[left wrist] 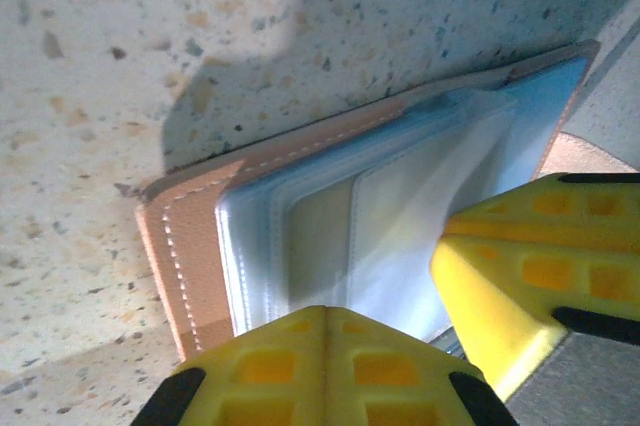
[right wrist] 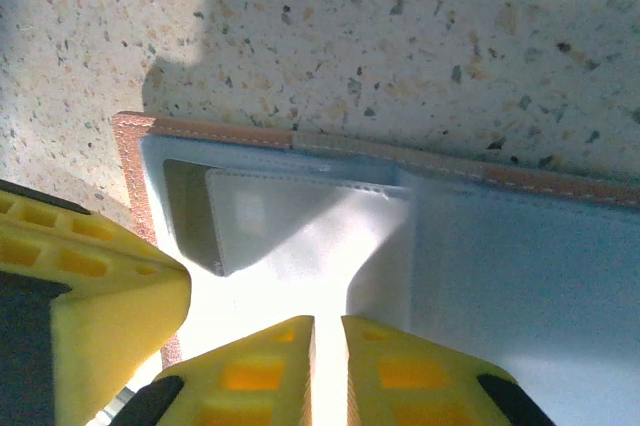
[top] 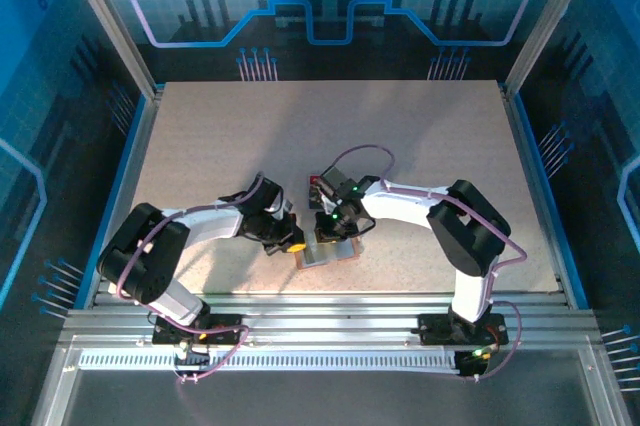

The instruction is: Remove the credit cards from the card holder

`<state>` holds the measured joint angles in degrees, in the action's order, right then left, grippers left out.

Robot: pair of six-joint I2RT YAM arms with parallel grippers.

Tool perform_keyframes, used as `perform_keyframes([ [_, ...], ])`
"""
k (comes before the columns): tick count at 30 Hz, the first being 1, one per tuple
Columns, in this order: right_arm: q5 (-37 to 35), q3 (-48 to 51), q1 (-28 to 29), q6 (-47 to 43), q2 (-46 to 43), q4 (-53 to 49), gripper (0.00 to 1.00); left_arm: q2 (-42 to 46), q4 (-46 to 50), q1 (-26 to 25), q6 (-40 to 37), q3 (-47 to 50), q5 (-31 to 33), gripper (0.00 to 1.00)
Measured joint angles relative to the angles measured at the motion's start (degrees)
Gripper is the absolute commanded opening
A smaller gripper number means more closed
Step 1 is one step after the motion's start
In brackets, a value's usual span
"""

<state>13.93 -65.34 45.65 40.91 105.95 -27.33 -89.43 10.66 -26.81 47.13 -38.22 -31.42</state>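
The card holder (left wrist: 190, 246) is coloured pink with pale stitches; its pockets (right wrist: 520, 276) are pale blue. Around the card holder, the tabletop (left wrist: 150, 46) is speckled beige. The left tool (left wrist: 325, 366) and right tool (right wrist: 328, 366) are coloured yellow.

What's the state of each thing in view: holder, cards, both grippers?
holder: open, lying on table, pockets up.
red card: looks out, on table beyond holder.
left gripper: shut, tips at holder's pockets.
right gripper: nearly shut, thin slit, over a pocket; grip unclear.
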Motion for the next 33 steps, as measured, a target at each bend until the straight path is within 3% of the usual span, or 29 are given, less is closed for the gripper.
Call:
perform_keyframes([
  [6,1.7,1.9,-1.1,0.7,-0.2,2.4,0.14,0.0,-1.3,0.0,1.3,-0.4,-0.1,0.00],
  [10,2.5,2.8,-1.6,1.0,-0.5,3.5,0.14,0.0,-2.6,-0.2,2.7,-0.4,0.0,0.13],
  [22,3.2,3.7,-1.9,1.1,-1.3,4.8,0.14,0.0,-4.0,-1.3,4.9,-0.3,0.1,0.37],
  [29,3.3,4.3,-2.0,1.5,-1.5,5.6,0.14,0.0,-5.7,-1.7,5.9,-0.3,0.1,0.30],
  [33,3.5,4.5,-2.0,1.7,-1.6,5.9,0.09,0.0,-6.7,-2.0,6.6,-0.2,0.1,0.31],
])
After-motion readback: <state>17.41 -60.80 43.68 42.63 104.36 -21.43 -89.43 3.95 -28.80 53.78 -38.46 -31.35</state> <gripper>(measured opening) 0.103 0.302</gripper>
